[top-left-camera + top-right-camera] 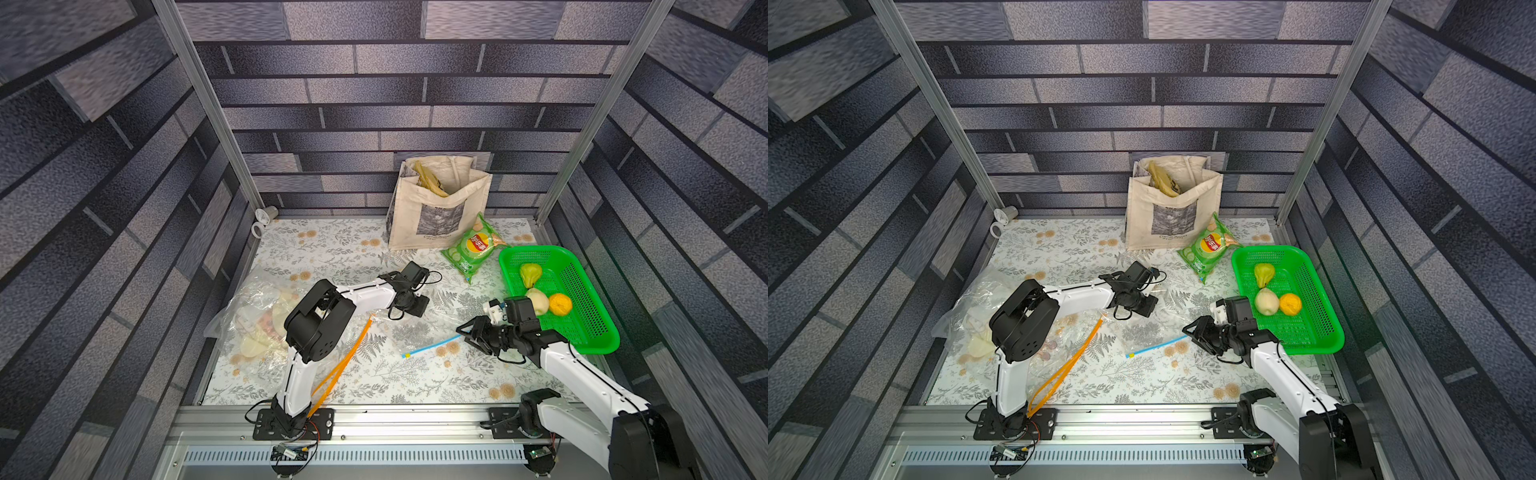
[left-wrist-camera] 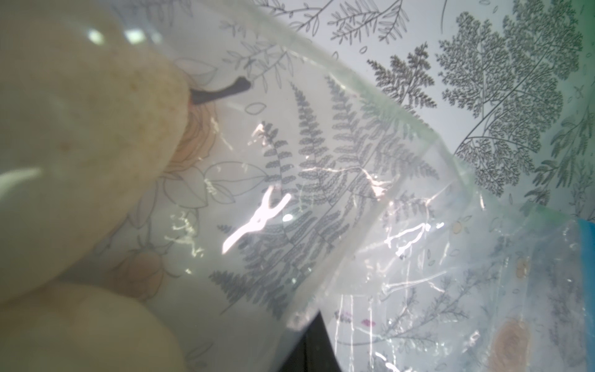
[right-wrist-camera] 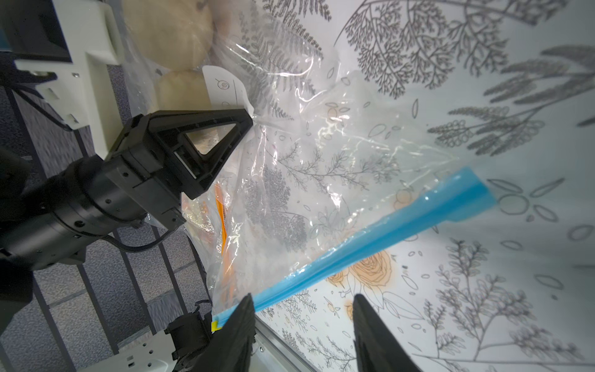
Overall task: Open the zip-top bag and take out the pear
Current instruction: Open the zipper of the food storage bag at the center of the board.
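Note:
The clear zip-top bag point(image 3: 322, 180) lies on the flowered cloth mid-table, its blue zip strip point(image 1: 432, 345) point(image 1: 1156, 345) point(image 3: 402, 225) along the near side. Two pale pears point(image 2: 80, 161) point(image 3: 167, 29) rest inside its far end. In both top views my left wrist hides them. My left gripper point(image 1: 417, 305) point(image 1: 1144, 305) point(image 3: 249, 120) is shut on the bag's plastic edge, with only a black fingertip point(image 2: 317, 341) showing in the left wrist view. My right gripper point(image 1: 463, 332) point(image 1: 1187, 328) point(image 3: 302, 309) stands open at the strip's end, one of its fingers point(image 3: 244, 322) beside the strip.
A green basket point(image 1: 598, 345) at the right holds a green pear point(image 1: 530, 274), a pale pear point(image 1: 537, 301) and an orange point(image 1: 560, 304). A chips packet point(image 1: 473, 247) and a tote bag point(image 1: 432, 208) stand behind. Another clear bag with an orange zip point(image 1: 345, 361) lies under my left arm.

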Controlling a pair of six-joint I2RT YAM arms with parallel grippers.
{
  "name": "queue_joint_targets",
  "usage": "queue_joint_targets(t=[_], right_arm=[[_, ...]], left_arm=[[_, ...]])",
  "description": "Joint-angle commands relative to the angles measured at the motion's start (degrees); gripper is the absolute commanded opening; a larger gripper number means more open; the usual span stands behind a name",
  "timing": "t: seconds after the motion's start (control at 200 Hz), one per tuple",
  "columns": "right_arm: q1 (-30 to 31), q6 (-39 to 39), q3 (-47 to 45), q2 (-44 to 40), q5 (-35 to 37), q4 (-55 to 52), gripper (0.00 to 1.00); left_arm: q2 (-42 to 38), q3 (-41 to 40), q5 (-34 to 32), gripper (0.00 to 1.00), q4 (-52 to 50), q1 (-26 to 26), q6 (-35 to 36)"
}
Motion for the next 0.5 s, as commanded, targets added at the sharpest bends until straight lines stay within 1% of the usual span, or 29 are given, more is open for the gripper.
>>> queue_joint_targets(t=[0.0,0.12,0.301,0.376,0.491], right_arm=[[-0.41,5.16,-1.34,1.46,-1.55,7.12,0.51],[-0.45,4.28,-0.64,1.34,-0.66,5.46,0.51],[-0.47,1.2,2.17,-1.64,6.04,-4.62,0.5],[-0.56,2.06,1.68,-1.97,5.99,-3.71,0.5],[-0.56,5.74,-0.2,-1.13,4.13,1.21,0.5]], left_arm=[[3.33,-2.46,-0.7,0.0,-5.34,0.33,-0.74],[3.05,-2.73,-0.63,0.0,-5.27,0.69,-0.76],[3.13,-2.92,-0.3,0.0,-4.98,1.01,-0.64],[3.09,-3.08,-0.17,0.0,-4.9,1.03,-0.63],[3.1,-3.23,0.01,0.0,-4.81,1.12,-0.55]])
